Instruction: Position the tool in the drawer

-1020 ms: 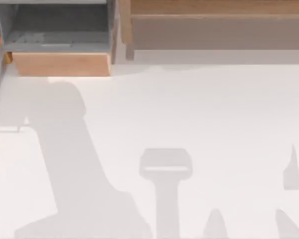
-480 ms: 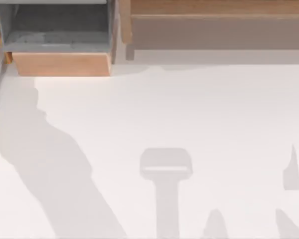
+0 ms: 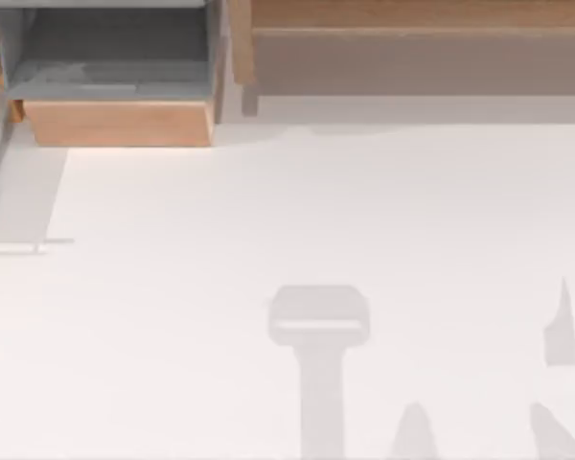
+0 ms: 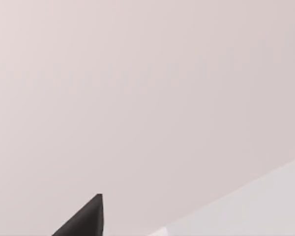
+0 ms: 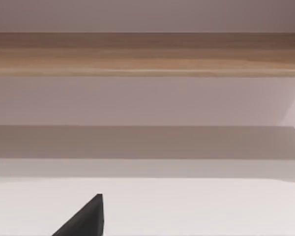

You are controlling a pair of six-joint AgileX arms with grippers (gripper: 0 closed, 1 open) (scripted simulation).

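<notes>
The drawer (image 3: 115, 123) stands pulled open at the table's back left, its light-tan front panel facing the table and grey walls and floor behind it. The tool is out of view. A black tip of my left gripper (image 4: 86, 219) sits at the edge of the left wrist view, over a plain pale surface. A black tip of my right gripper (image 5: 86, 219) sits the same way in the right wrist view, facing the wooden unit (image 5: 147, 54) across bare tabletop.
The wider brown wooden unit (image 3: 412, 29) runs along the back right, beside the drawer. Grey arm shadows (image 3: 318, 326) lie on the white tabletop near the front middle and front right. A grey wall edge runs down the far left.
The large arm shadow that lay across the left half of the table swung leftward and has left the tabletop. The drawer and the shadows at the front right have not moved.
</notes>
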